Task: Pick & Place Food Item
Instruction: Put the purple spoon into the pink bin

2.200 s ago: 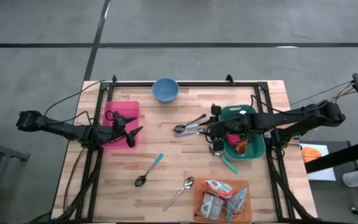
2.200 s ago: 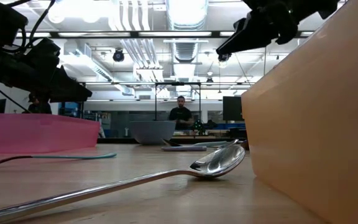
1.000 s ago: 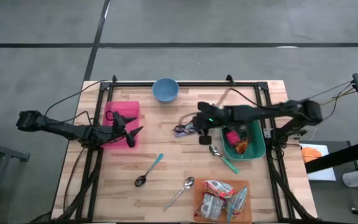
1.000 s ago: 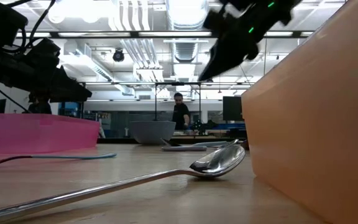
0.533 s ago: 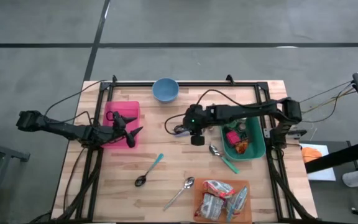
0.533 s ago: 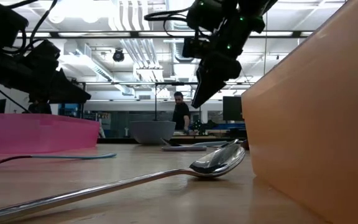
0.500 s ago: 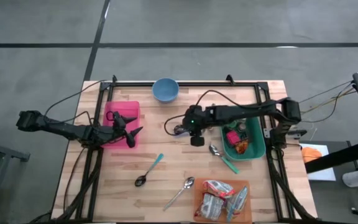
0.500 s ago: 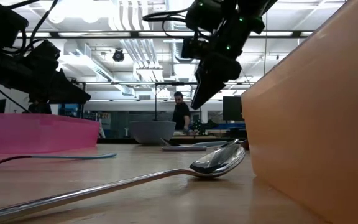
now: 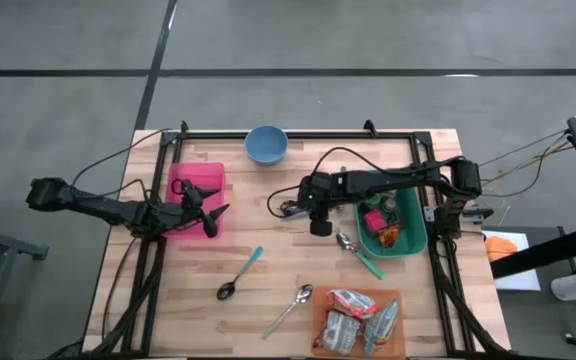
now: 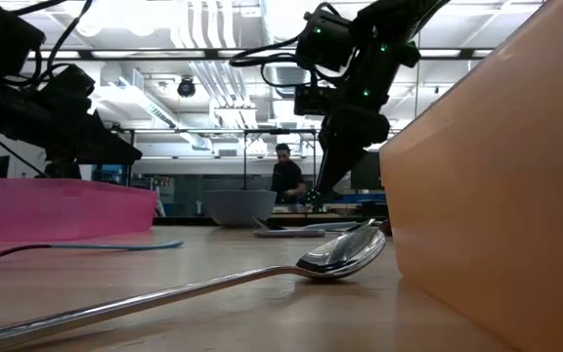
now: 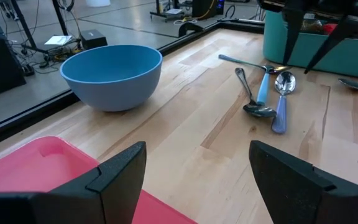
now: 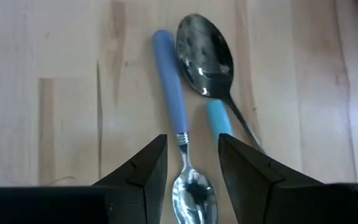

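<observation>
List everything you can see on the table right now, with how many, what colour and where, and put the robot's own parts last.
bowl: one, blue, far edge of the table.
tray: one, pink, left side.
bin: one, green, right side, food items inside.
bin: one, orange, near right corner, wrapped food packets in it.
cluster of spoons: blue handles and plain metal, table middle, below the right claw.
green-handled spoon: one, beside the bin.
teal-handled spoon: one, near middle.
metal spoon: one, near edge.
left claw: black, open, over the pink tray.
right claw: black, part open, empty, above the spoon cluster.
</observation>
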You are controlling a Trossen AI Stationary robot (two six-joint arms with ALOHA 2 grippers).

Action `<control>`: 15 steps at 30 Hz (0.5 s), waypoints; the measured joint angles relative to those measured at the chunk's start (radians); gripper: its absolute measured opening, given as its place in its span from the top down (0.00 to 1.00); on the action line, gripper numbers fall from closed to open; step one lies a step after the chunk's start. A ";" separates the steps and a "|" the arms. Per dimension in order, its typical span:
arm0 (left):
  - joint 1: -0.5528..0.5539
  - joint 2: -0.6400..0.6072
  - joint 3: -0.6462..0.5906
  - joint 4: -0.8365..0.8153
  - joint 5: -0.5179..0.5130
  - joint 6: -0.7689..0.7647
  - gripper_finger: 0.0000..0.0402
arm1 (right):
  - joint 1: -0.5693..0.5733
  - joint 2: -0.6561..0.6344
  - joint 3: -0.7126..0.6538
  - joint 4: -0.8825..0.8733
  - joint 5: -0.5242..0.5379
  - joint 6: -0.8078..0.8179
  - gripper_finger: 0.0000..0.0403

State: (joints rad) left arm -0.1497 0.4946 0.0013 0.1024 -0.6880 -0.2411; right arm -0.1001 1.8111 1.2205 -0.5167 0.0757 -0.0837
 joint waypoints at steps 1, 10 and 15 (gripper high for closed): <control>0.000 0.000 0.000 -0.001 0.000 0.000 0.29 | 0.000 0.000 0.000 0.001 0.000 0.005 0.65; 0.000 0.000 0.000 -0.003 0.000 0.000 0.29 | 0.004 -0.019 0.008 0.081 -0.034 0.048 0.63; 0.000 0.000 0.000 -0.003 0.000 0.000 0.29 | 0.024 -0.021 0.004 0.149 -0.101 -0.044 0.53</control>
State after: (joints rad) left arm -0.1497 0.4946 0.0013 0.0994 -0.6883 -0.2409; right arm -0.0758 1.7902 1.2243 -0.3678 -0.0248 -0.1279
